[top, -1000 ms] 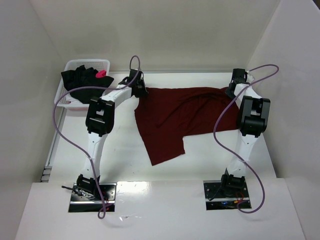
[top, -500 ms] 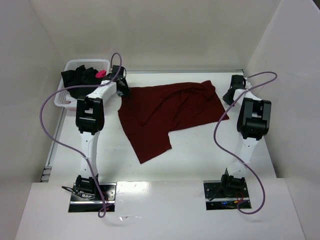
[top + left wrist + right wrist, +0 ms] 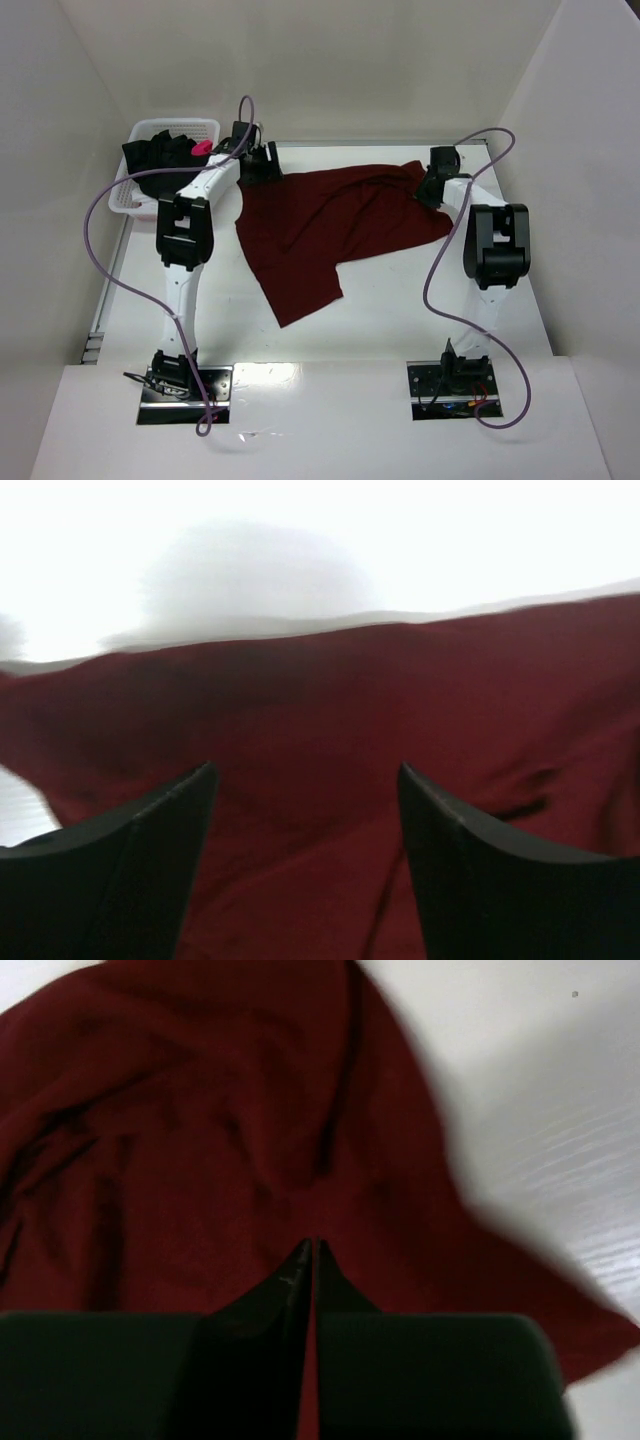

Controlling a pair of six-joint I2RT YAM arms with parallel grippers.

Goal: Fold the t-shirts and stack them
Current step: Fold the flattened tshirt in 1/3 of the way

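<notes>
The large maroon t-shirt (image 3: 330, 225) lies crumpled on the white table, one flap reaching toward the near side. My left gripper (image 3: 262, 165) hovers open over its far left corner, fingers wide apart with only cloth (image 3: 320, 700) beneath them. My right gripper (image 3: 430, 190) is over the shirt's far right corner, its jaws shut to a thin slit above the wrinkled fabric (image 3: 200, 1140); no cloth shows pinched at the tips (image 3: 311, 1244). The black t-shirt (image 3: 160, 160) with its pink mark (image 3: 201, 147) is bundled in the basket.
A white mesh basket (image 3: 207, 125) stands at the far left corner of the table (image 3: 400, 300), just left of my left gripper. White walls close in the back and both sides. Purple cables loop from both arms.
The left gripper dragged the maroon shirt leftward, then opened and let go of it. The right gripper swung left onto the shirt's far right corner and its jaws closed.
</notes>
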